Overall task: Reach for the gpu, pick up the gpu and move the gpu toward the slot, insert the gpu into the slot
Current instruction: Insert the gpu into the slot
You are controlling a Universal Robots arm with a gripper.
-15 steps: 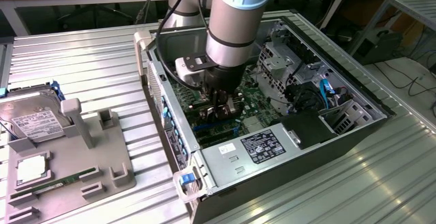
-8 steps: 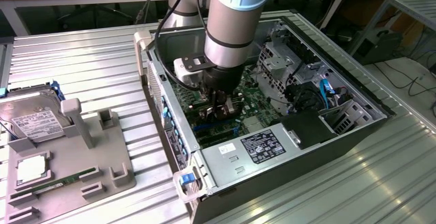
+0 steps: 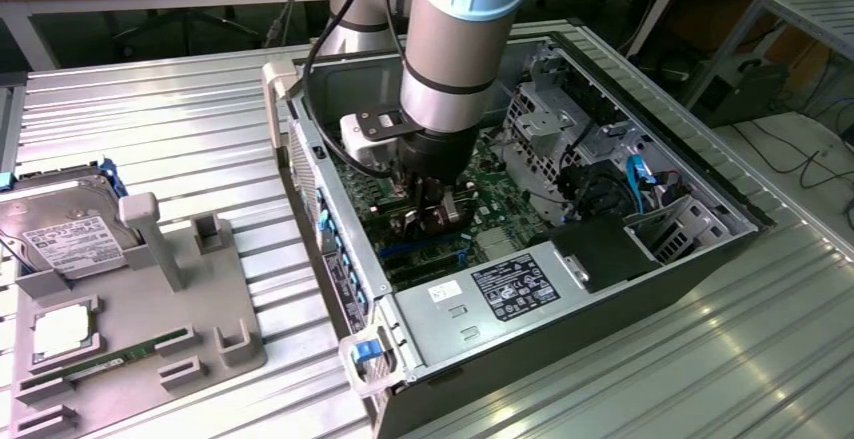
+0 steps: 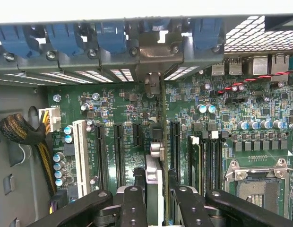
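Deep inside the open computer case (image 3: 694, 184), my gripper (image 3: 434, 217) hangs just above the green motherboard (image 3: 501, 199). In the wrist view the gripper (image 4: 158, 210) is shut on the gpu (image 4: 154, 177), which shows edge-on as a thin upright card between the black fingers (image 4: 132, 208). The card runs straight away from the fingers to its silvery bracket (image 4: 158, 47), which stands at the case's rear wall among the blue clips. The slot lies under the card and is hidden by it. How deep the card sits I cannot tell.
Black expansion slots (image 4: 119, 151) and a white one (image 4: 80, 156) flank the card, with memory slots (image 4: 208, 161) and the CPU socket (image 4: 255, 187) on the other side. Outside the case, on the exterior view's left, a grey fixture (image 3: 134, 329) holds a hard drive (image 3: 67, 234).
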